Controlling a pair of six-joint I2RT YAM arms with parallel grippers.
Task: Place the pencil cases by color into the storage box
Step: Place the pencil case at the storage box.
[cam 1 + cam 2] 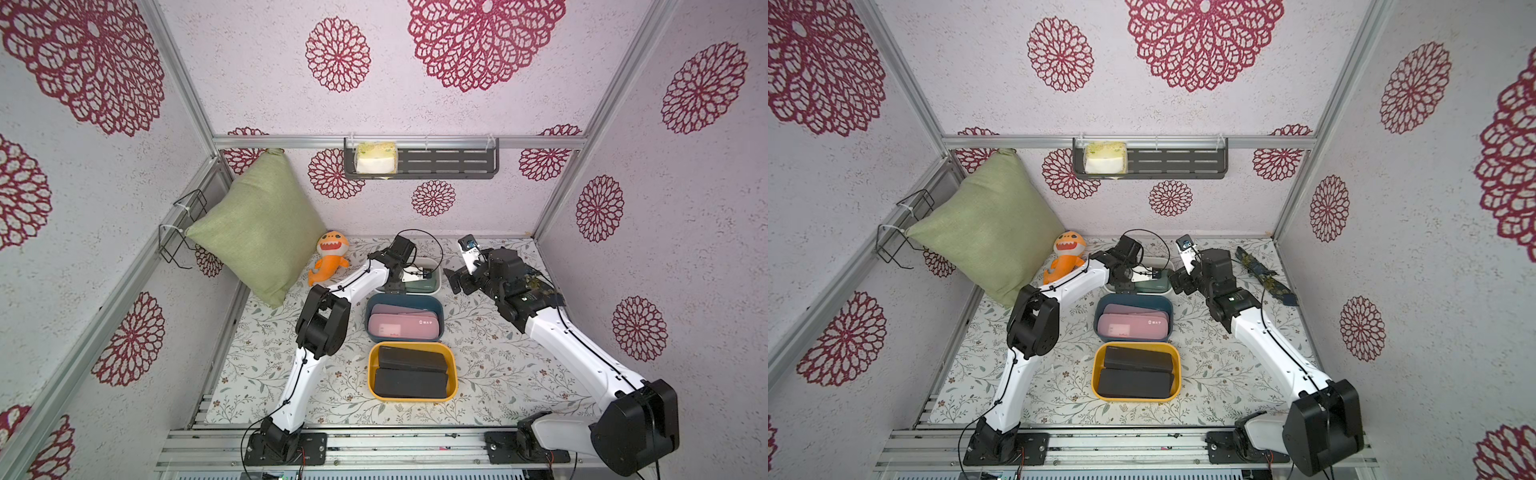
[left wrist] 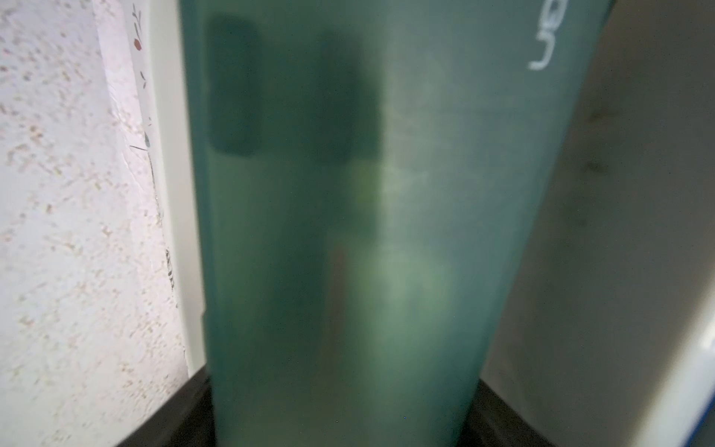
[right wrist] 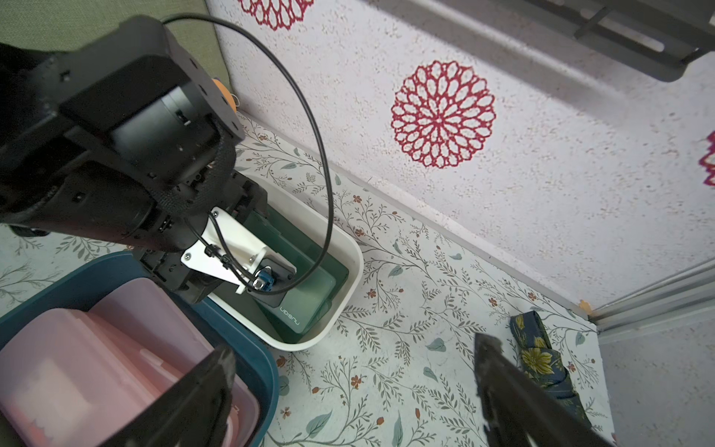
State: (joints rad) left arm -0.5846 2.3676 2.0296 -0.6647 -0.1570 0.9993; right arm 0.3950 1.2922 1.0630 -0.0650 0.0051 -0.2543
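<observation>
Three storage bins stand in a row on the floral mat. The white bin [image 1: 438, 276] at the back holds dark green pencil cases [image 3: 309, 305]. Pale pink cases [image 1: 403, 326] fill the blue bin [image 1: 405, 297] in the middle. Black cases [image 1: 411, 372] lie in the yellow bin [image 1: 372, 374] at the front. My left gripper [image 1: 399, 282] reaches down into the white bin. In the left wrist view a green case [image 2: 348, 232] fills the space between its two fingers, and I cannot see whether they press on it. My right gripper [image 3: 354, 348] hangs open and empty over the mat beside the blue bin.
A dark blue floral cloth strip [image 3: 541, 363] lies on the mat by the right wall, next to my right gripper. A green pillow [image 1: 257, 224] and an orange plush toy [image 1: 330, 257] sit at the back left. A black shelf [image 1: 419, 160] hangs on the back wall.
</observation>
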